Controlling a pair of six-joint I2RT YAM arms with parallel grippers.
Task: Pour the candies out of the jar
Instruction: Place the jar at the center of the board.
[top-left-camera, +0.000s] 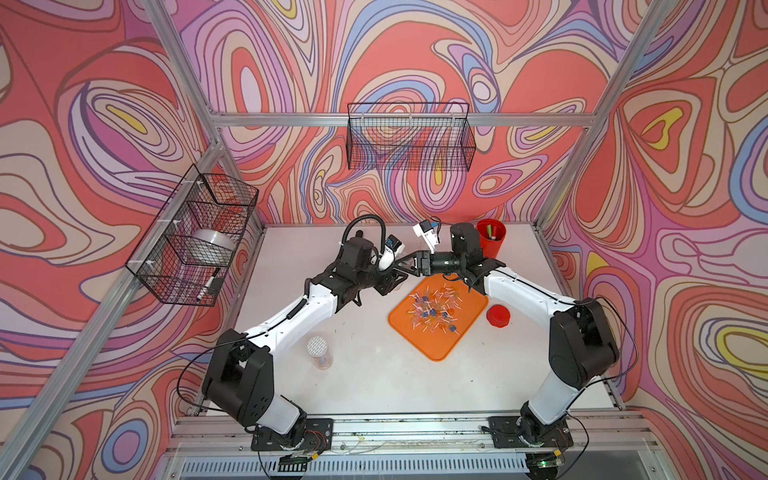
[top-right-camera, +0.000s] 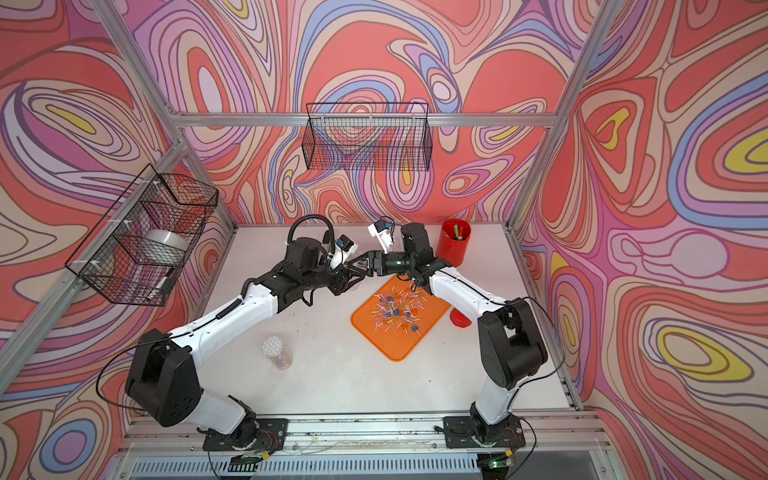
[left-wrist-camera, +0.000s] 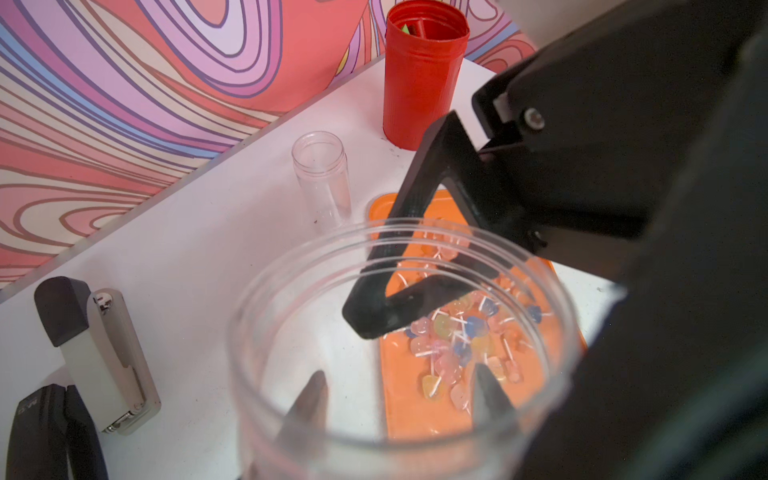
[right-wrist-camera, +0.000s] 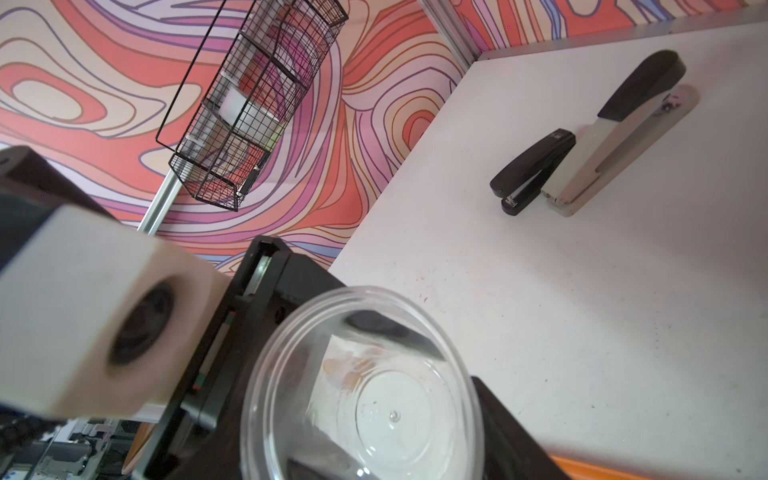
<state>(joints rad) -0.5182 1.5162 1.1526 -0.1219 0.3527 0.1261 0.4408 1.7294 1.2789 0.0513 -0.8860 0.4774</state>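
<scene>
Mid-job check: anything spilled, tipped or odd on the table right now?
Nothing spilled that I can see: the candies sit heaped on the orange tray, none on the table. One oddity: the clear jar in the left gripper looks empty, yet the right gripper sits right at the jar's mouth.

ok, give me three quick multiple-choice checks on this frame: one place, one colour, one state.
1. The candies lie: A in a wire basket; B on the orange tray; C in the red cup.
2. The lid beside the tray is: A blue; B white; C red.
3. The clear jar in the left hand is: A empty; B full; C capped.
Key: 1 B, scattered across the tray; 2 C, it shows plainly red; 3 A, its open mouth shows a bare bottom.
</scene>
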